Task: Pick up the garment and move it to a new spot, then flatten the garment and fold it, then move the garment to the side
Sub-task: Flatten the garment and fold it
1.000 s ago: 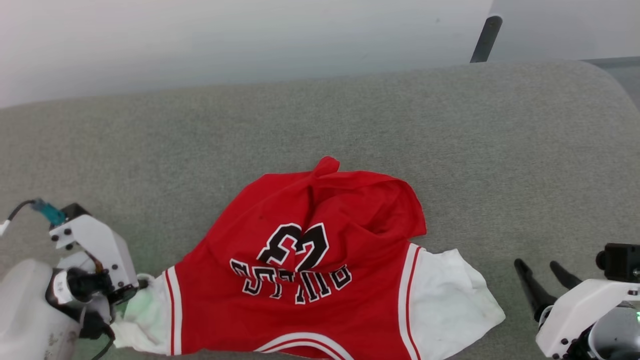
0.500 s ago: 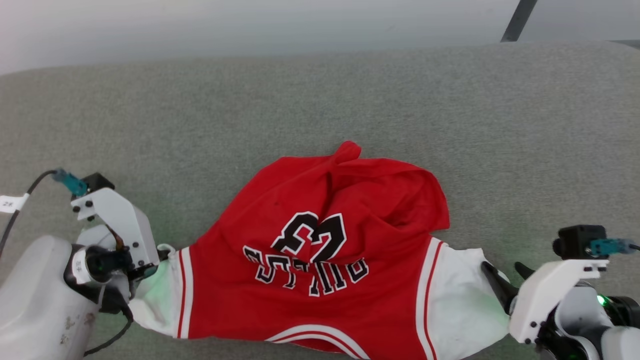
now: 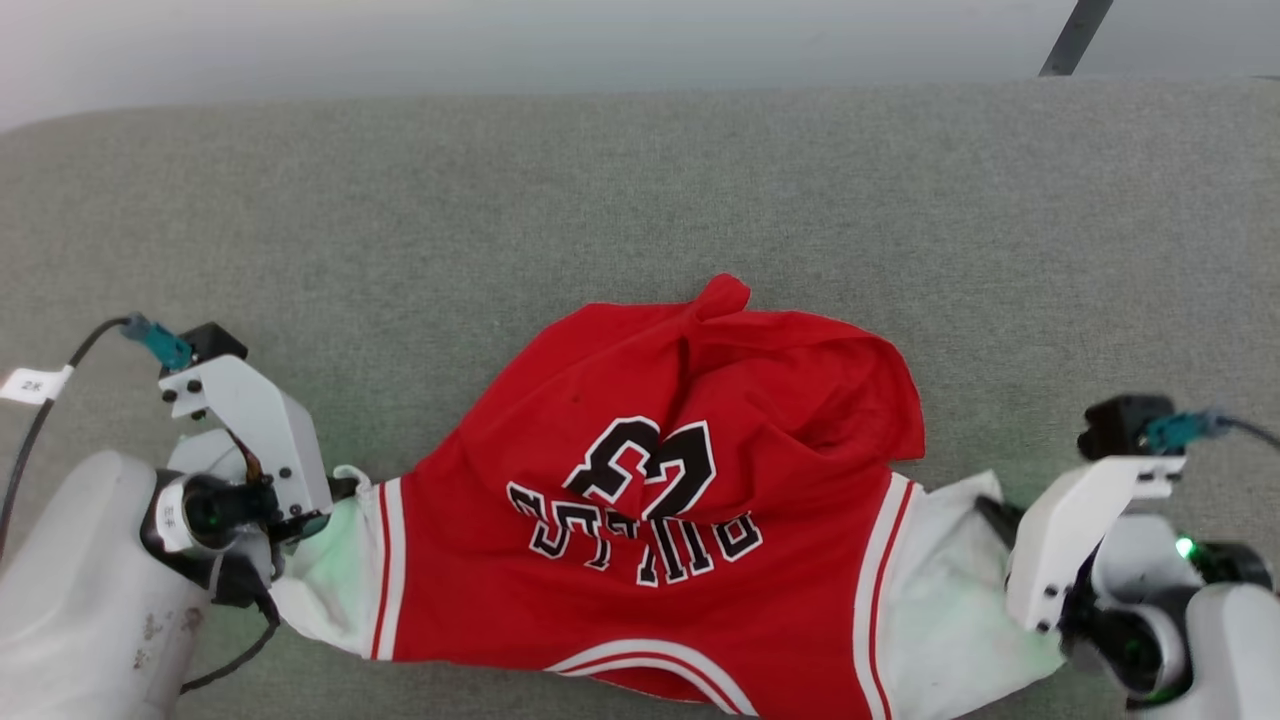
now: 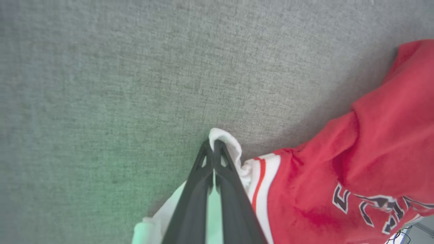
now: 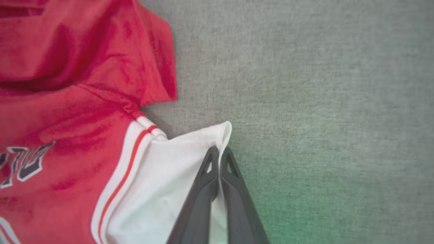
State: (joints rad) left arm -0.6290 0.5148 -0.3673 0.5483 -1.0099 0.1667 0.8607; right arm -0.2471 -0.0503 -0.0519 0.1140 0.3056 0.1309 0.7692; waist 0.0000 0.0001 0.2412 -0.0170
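Note:
The garment (image 3: 650, 500) is a red jersey T-shirt with white sleeves, lying crumpled on the grey cushion, its black "BULLS 23" print facing up and reading upside down. Its lower red part is folded over toward the middle. My left gripper (image 3: 345, 490) is shut on the edge of the white sleeve (image 3: 335, 580) at the left; the left wrist view shows its fingers (image 4: 213, 149) pinching the sleeve hem (image 4: 227, 142). My right gripper (image 3: 995, 515) is shut on the other white sleeve (image 3: 950, 600) at the right; its fingers (image 5: 220, 156) clamp the hem (image 5: 217, 135) in the right wrist view.
The grey fabric cushion (image 3: 640, 200) stretches wide beyond the shirt, with free room at the back and on both sides. A pale wall runs along its far edge, and a dark pole (image 3: 1075, 35) stands at the top right.
My right gripper has moved left from bare cushion onto the right sleeve and shut on its hem. The head camera has shifted, so the shirt sits slightly further right. The left gripper's hold is unchanged.

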